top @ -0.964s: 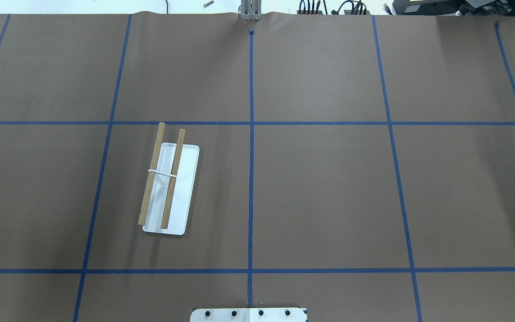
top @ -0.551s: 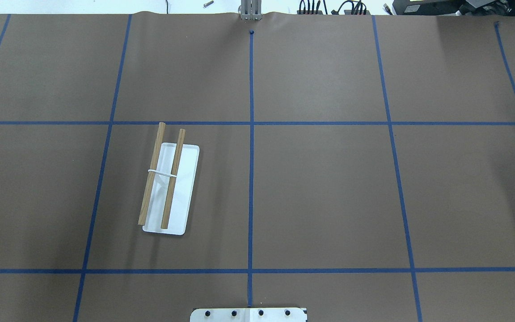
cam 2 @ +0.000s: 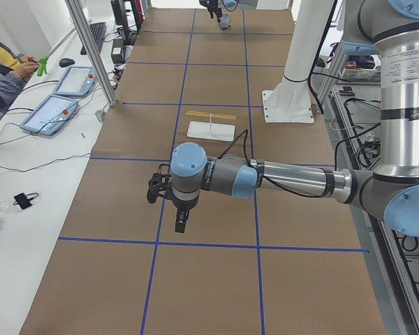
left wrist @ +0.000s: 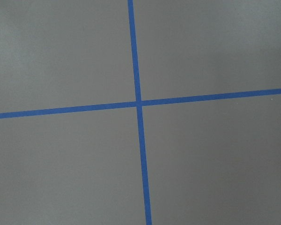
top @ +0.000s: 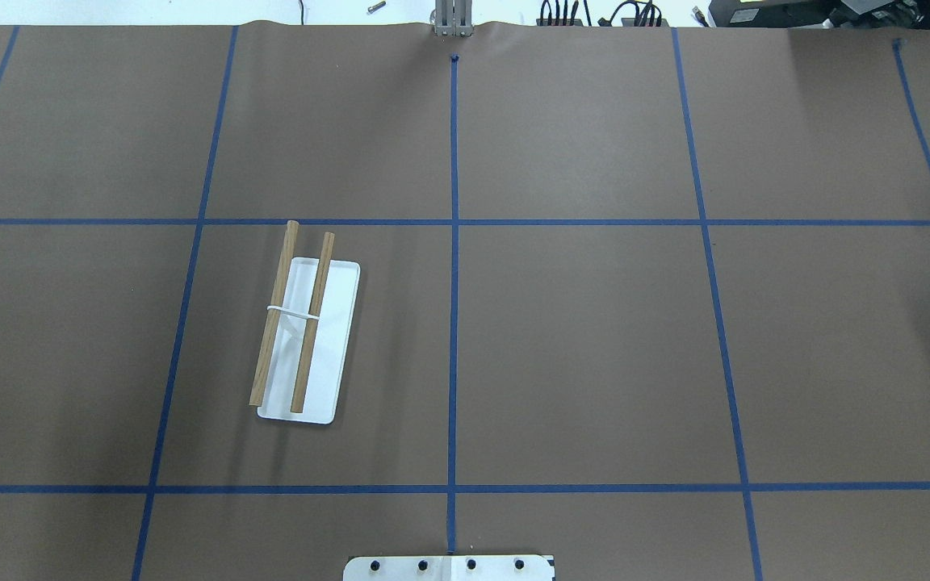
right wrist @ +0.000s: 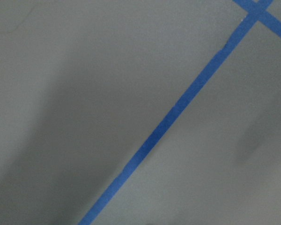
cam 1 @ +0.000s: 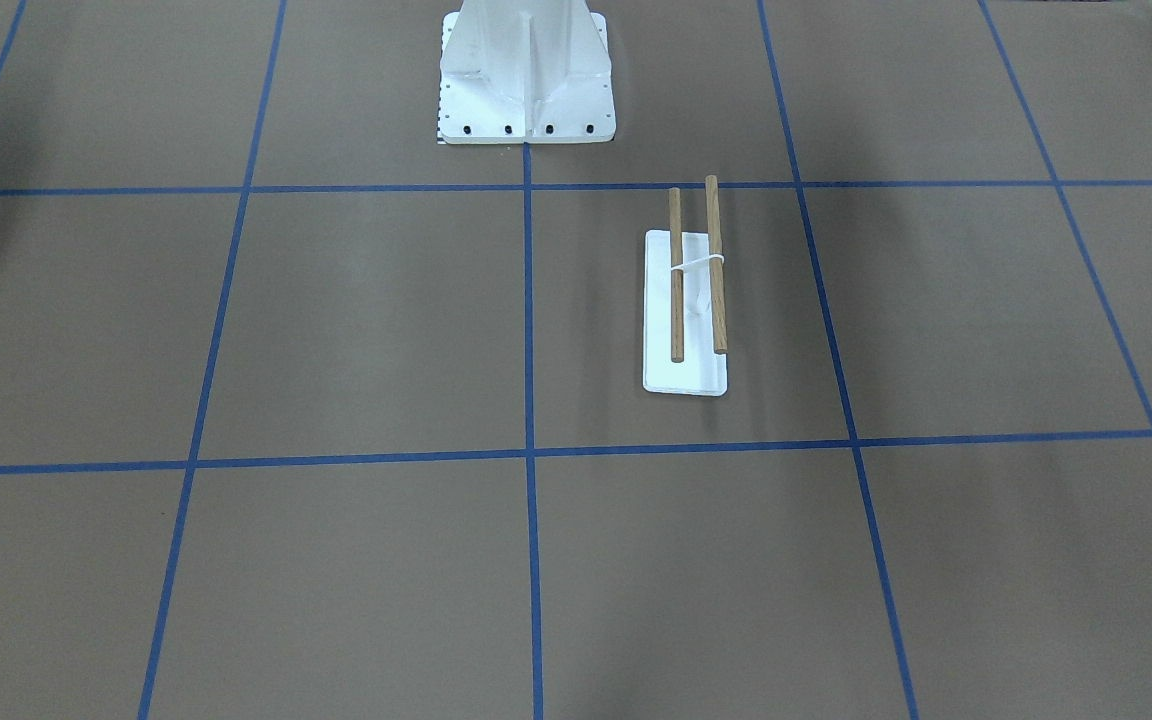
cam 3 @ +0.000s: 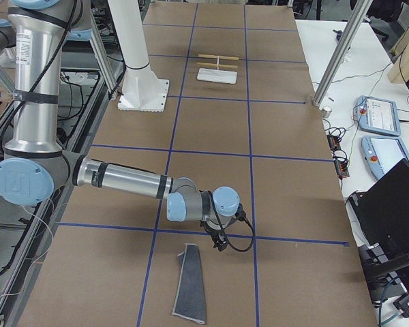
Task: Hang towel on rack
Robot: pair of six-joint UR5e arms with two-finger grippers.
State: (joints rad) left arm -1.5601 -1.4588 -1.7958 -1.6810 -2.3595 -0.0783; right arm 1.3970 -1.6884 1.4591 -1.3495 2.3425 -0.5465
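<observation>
The rack (top: 313, 323) stands left of centre on the brown paper: two wooden rods over a white base, joined by a white band. It also shows in the front view (cam 1: 677, 290) and both side views (cam 2: 211, 130) (cam 3: 218, 75). The dark grey towel (cam 3: 191, 286) lies as a narrow folded strip near the table's right end, seen in both side views. My right gripper (cam 3: 219, 244) hangs just beyond the towel's far end. My left gripper (cam 2: 179, 225) points down over the paper near the table's left end. I cannot tell whether either is open or shut.
The white robot pedestal (cam 1: 526, 90) is bolted at the table's robot side. Blue tape lines grid the paper. Both wrist views show only paper and tape. Tablets (cam 2: 56, 112) and an operator (cam 2: 3, 73) are at a side bench; more tablets (cam 3: 378, 116) lie there.
</observation>
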